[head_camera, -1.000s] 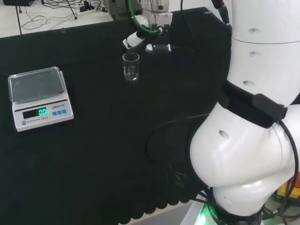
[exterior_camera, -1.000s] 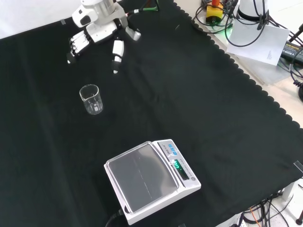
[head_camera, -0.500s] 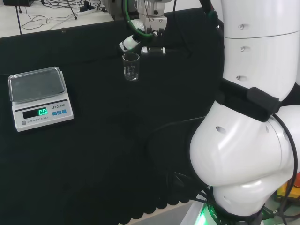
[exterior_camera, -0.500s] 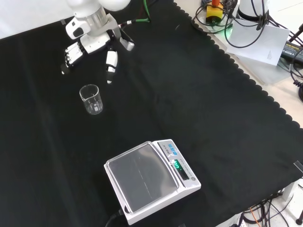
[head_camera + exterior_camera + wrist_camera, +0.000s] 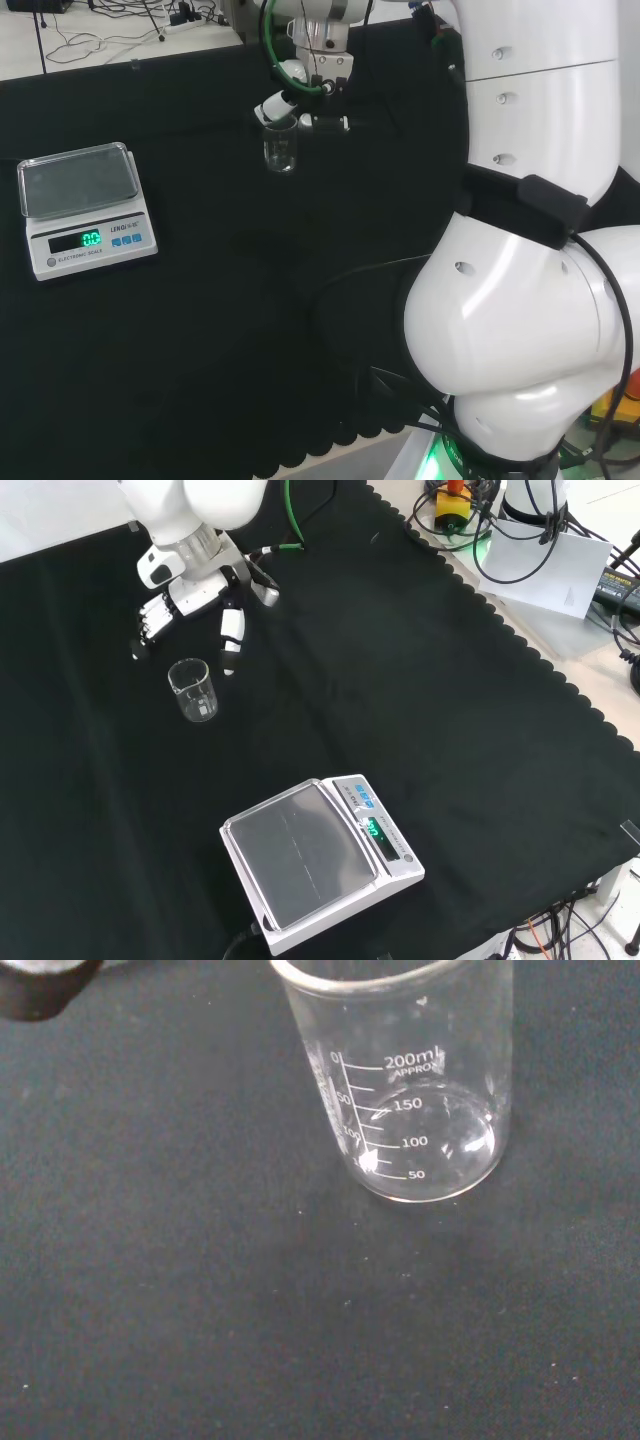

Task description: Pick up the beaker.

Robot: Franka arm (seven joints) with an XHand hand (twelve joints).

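Fingers (image 5: 150, 630) of the hand (image 5: 195, 595) were spread apart and fairly straight, and we saw nothing held between them and the thumb (image 5: 230, 640). In the front view the hand (image 5: 300, 95) hung just above and behind the beaker (image 5: 193, 690), with the fingers off to the upper left of the rim and the thumb pointing down just beside its upper right; we saw a gap between each of them and the glass. In the head view the hand sat right at the beaker (image 5: 281, 145), its white tips close over the rim, and we could not tell from there whether anything touched.

We found the beaker (image 5: 405, 1080) standing upright on the black cloth of the bench (image 5: 430, 680), toward the far side near the middle as the head view shows it and well away from every edge. It was clear glass with printed marks up its side, and in the wrist view it looked empty, with the cloth showing through its base.

We also saw an electronic scale (image 5: 320, 860) resting near the bench's near edge in the front view, well apart from the beaker, its steel pan bare and its display lit green. In the head view the scale (image 5: 85, 205) lay toward the left edge of the bench.
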